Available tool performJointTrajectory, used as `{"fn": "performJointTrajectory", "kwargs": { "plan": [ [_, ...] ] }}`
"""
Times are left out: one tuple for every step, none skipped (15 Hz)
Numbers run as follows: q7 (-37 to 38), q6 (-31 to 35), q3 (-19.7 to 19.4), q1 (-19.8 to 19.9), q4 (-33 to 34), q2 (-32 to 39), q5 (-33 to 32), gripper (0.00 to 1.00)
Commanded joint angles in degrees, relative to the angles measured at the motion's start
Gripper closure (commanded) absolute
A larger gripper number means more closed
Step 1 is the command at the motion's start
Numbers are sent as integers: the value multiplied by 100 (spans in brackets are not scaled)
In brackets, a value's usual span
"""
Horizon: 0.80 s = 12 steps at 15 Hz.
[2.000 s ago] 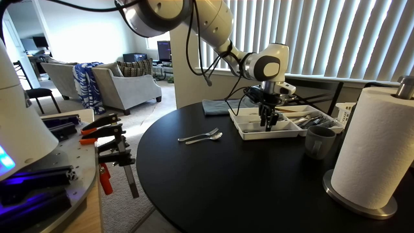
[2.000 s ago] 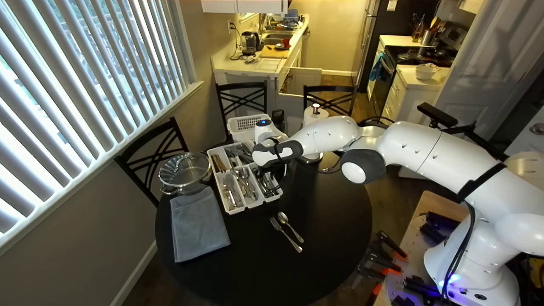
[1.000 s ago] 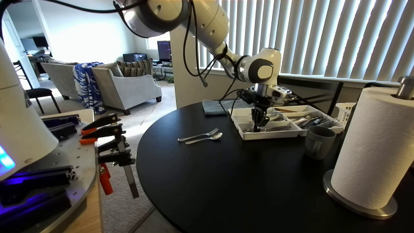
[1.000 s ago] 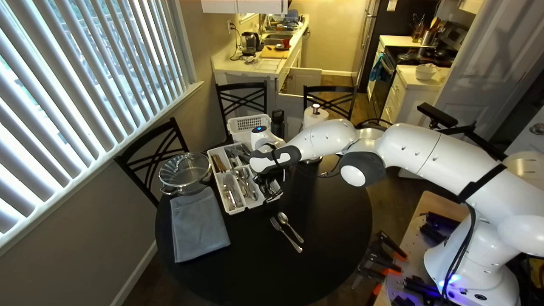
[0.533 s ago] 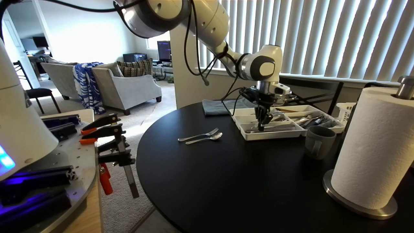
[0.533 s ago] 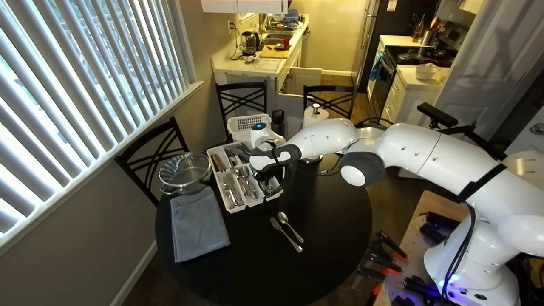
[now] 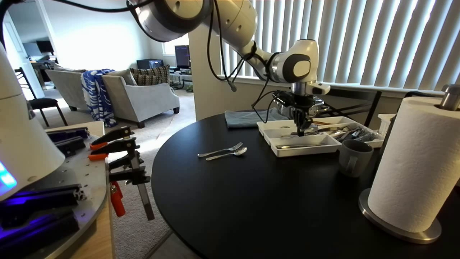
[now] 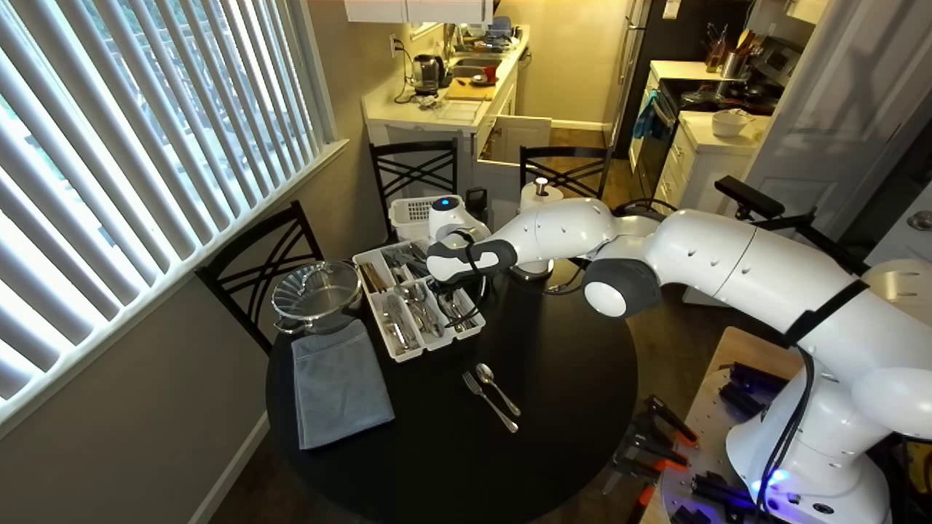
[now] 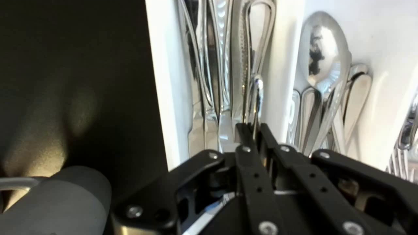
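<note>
My gripper (image 9: 255, 129) is shut on a thin silver utensil (image 9: 258, 93), whose rounded end rises between the fingertips; it looks like a knife, though its far part is hidden. Below lie several knives (image 9: 225, 81) in the outer compartment of the white cutlery tray (image 9: 166, 98). Spoons (image 9: 321, 55) fill the neighbouring compartment. In an exterior view the gripper (image 7: 301, 133) hangs just above the tray (image 7: 307, 151), and a silver piece seems to reach rightward from it. A fork (image 7: 221, 150) and a spoon (image 7: 231, 154) lie side by side on the black table.
A grey mug (image 7: 354, 158) stands beside the tray, and a paper towel roll (image 7: 413, 165) is close by. A folded grey-blue cloth (image 8: 341, 386), a glass pot (image 8: 317, 295) and a white basket (image 8: 411, 217) surround the tray in an exterior view.
The gripper dipped into the outer tray compartment, closed, and has risen again toward the right in an exterior view. The tray has shifted slightly. Fork and spoon on the table have not moved.
</note>
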<state>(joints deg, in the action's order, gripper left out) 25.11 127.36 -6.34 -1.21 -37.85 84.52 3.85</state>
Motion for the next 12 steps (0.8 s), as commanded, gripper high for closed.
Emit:
{"fn": "performJointTrajectory", "kwargs": {
  "plan": [
    [-35, 241, 34, 10, -174, -199, 37, 98],
    [-3, 308, 29, -5, -207, -225, 41, 98],
    [33, 379, 12, -28, -226, -234, 31, 98],
    [65, 471, 3, -60, -245, -231, 23, 98],
    [79, 568, 0, -86, -264, -230, 20, 98],
    [74, 667, 7, -112, -295, -236, 22, 98],
    [105, 782, 7, -158, -355, -255, 25, 98],
    [116, 910, 15, -208, -436, -283, 29, 98],
    [77, 1020, 59, -253, -548, -329, 52, 98],
    [129, 1143, 73, -316, -685, -383, 72, 98],
    [228, 1256, 65, -389, -876, -468, 89, 98],
    [382, 1417, 37, -470, -1058, -539, 96, 98]
  ]
}}
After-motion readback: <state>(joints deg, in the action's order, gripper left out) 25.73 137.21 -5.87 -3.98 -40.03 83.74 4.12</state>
